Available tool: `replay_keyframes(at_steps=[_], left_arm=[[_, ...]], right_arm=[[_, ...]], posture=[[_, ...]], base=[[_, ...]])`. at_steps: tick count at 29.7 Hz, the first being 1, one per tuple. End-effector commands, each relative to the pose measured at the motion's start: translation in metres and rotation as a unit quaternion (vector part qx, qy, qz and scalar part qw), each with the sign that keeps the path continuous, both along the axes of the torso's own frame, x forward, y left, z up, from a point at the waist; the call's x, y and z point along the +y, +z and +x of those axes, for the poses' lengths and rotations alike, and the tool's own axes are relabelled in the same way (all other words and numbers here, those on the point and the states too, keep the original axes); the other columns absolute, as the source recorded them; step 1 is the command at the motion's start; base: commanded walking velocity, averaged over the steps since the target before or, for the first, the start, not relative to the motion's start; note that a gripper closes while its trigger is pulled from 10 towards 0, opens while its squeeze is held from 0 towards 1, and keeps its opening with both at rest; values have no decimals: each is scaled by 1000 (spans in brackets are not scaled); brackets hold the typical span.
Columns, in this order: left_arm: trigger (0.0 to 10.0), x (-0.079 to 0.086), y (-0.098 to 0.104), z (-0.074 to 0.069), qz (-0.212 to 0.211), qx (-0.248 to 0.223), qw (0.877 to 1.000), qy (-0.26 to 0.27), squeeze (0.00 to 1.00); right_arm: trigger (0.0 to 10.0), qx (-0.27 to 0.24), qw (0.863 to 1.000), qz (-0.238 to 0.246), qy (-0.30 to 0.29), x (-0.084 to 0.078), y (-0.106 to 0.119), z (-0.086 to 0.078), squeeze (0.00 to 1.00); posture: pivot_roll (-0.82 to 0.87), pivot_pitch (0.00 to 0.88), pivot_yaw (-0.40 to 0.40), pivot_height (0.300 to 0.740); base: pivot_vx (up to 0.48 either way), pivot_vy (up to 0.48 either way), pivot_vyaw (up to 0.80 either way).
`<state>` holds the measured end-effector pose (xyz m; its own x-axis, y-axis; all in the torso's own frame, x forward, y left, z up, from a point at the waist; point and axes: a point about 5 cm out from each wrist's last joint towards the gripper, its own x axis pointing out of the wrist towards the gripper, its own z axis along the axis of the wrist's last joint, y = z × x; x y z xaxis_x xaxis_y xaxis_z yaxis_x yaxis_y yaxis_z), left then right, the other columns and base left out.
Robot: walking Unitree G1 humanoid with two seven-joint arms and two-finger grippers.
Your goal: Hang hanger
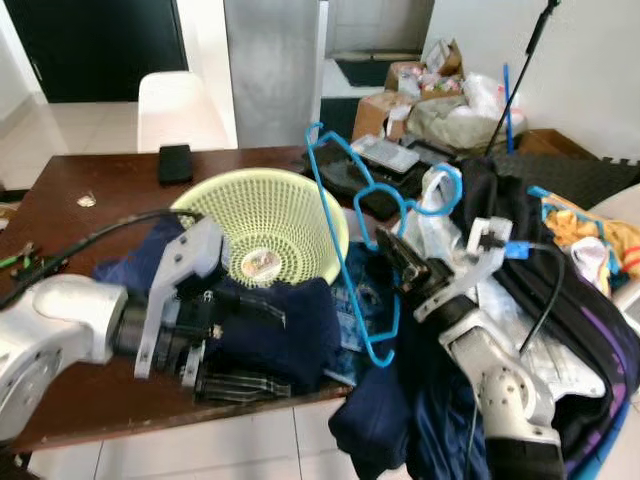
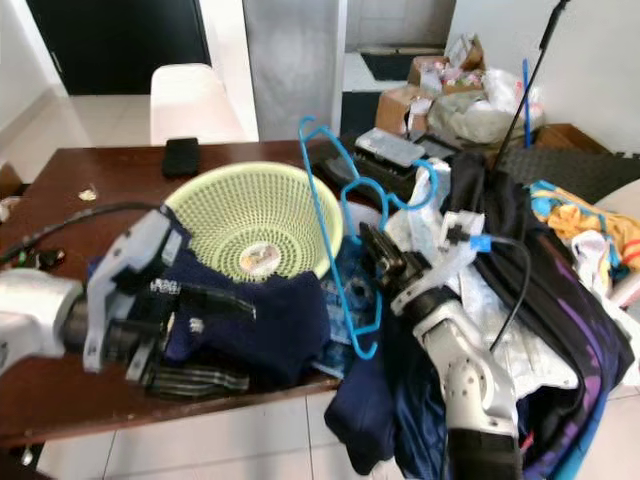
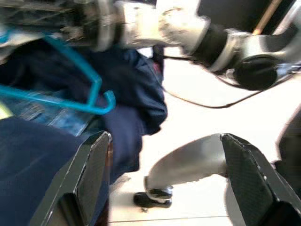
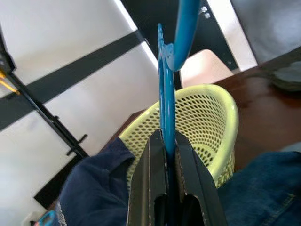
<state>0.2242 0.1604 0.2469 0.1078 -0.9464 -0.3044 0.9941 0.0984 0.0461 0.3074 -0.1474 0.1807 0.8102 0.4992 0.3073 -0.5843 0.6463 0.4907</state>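
Clearly, the right gripper [image 4: 165,155] has its two black fingers clamped flat on the bar of the blue hanger [image 1: 340,230], the plastic running straight up out of the pinch in the right wrist view. From that hold, the hanger stands nearly upright over the table edge: its long axis runs from one shoulder corner up by the far rim of the green basket [image 1: 262,222] down to its lower corner, which dips against the dark blue clothes [image 1: 285,330] just below the grip. The frame leans along the basket's right side, close to it; whether it touches the rim I cannot tell.

To the robot's left, the left gripper [image 1: 185,350] lies low over the heap of navy fabric with its fingers spread wide and nothing between them. In its wrist view the hanger's lower corner [image 3: 101,96] sits ahead of the fingers, apart from them.

Judging by this, the right arm is the one carrying the job, and the hanger's hook points to the right. A black pole and a blue rod can be made out among the piled clothes and boxes [image 1: 420,95] beyond the brown table [image 1: 110,190].
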Motion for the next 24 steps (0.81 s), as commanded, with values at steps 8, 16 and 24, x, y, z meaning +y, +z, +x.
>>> replay_keyframes(at_steps=[8,16,24], left_arm=[[10000,36,-29,16,108,5,982,155,1000],[10000,56,2,65,39,-121,934,333,0],[10000,69,-1,90,72,-213,895,385,0]], right_arm=[[10000,3,1000,13,1,-3,1,1,0],[10000,4,1000,13,1,-4,2,1,0],[10000,4,1000,11,-2,-4,2,1,0]], posture=[[65,87,-39,740],[62,88,-42,740],[54,87,-35,740]], base=[[0,0,0],[0,0,0],[0,0,0]])
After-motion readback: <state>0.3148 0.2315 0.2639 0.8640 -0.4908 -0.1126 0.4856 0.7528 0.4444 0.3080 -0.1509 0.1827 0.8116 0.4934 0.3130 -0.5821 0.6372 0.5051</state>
